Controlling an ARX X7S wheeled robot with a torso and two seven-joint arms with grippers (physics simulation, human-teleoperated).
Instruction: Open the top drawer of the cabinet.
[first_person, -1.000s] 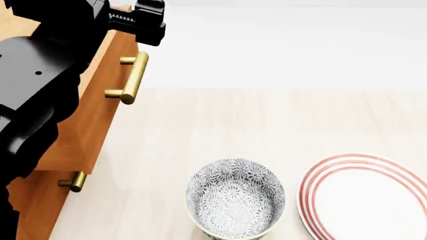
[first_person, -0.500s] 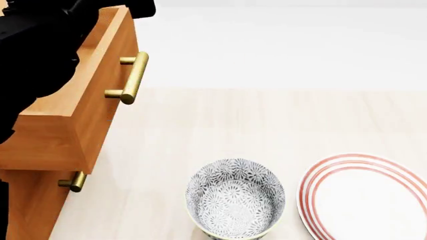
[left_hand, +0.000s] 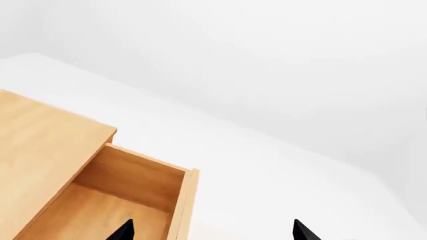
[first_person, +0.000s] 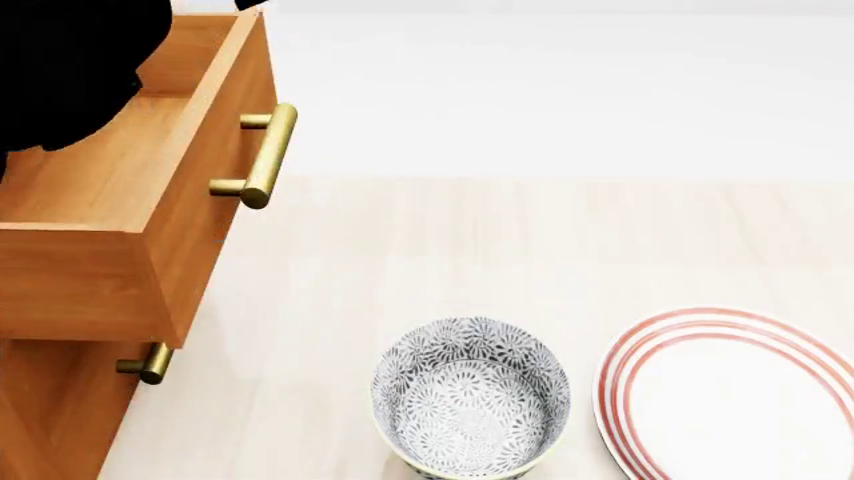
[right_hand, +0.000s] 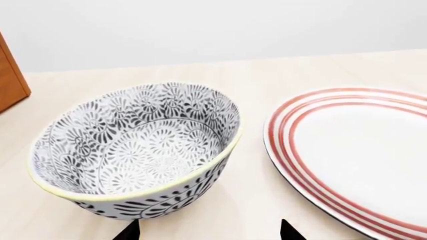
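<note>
The top drawer (first_person: 200, 215) at the head view's left is matt honey-brown wood with faint grain, its bar handle (first_person: 267, 156) smooth satin brass. The floor (first_person: 507, 250) looks pale, matt wood. The patterned bowl (first_person: 470, 395) and red-ringed plate (first_person: 727, 400) look like smooth glazed ceramic.

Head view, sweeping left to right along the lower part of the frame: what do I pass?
The cabinet with its pulled-out top drawer → lower brass handle → patterned bowl → red-ringed plate.

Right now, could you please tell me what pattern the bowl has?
The bowl has a dense grey-and-white floral pattern with a pale yellow rim, clearest in the right wrist view.
</note>
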